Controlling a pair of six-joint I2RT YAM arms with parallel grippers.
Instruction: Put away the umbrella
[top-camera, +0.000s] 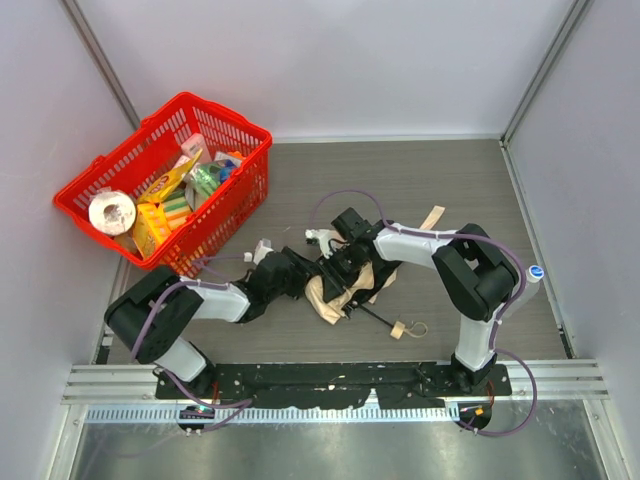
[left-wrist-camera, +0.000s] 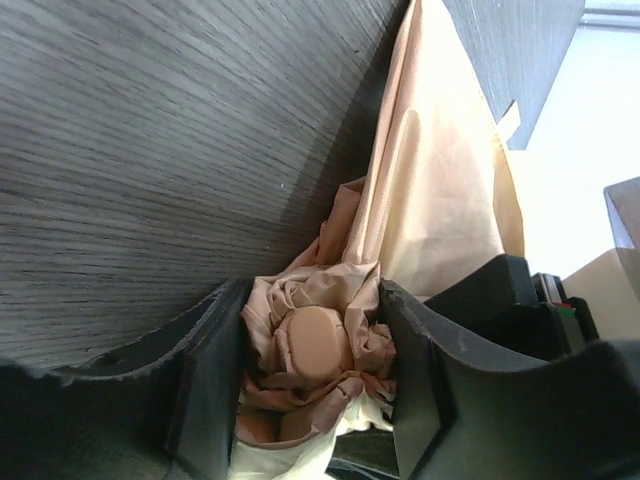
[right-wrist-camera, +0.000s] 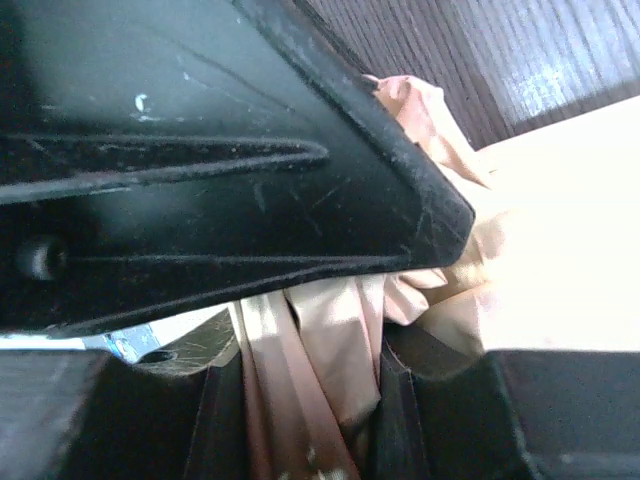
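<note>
The beige fabric folding umbrella (top-camera: 335, 300) lies collapsed near the middle of the grey wood-grain worktop (top-camera: 450, 180), its cloth bunched in loose folds, with the thin black shaft (top-camera: 375, 314) and small tan handle with a cord loop (top-camera: 398, 328) pointing out toward 4 o'clock. Both hands meet on the bundle. The left hand (left-wrist-camera: 312, 295) comes in from 9 o'clock and is clenched on a crumpled wad of cloth that fills the gap between its fingers. The right hand (right-wrist-camera: 305, 350) comes in from 2 o'clock and pinches a pleat of the same fabric (a large black body, whose identity I cannot tell, blocks most of that wrist view). It will likely handle as a light thing, but an awkward one. The canopy is soft and slack and will drape, slide and pull out of a pinch rather than carry the frame, while the ribs look thin enough to bend. The shaft or the handle is the only stiff part, and probably the surest place to take hold. A grip on cloth alone risks the folds spilling open. The red plastic mesh basket (top-camera: 235, 205) of groceries sits well apart at 10 o'clock.
</note>
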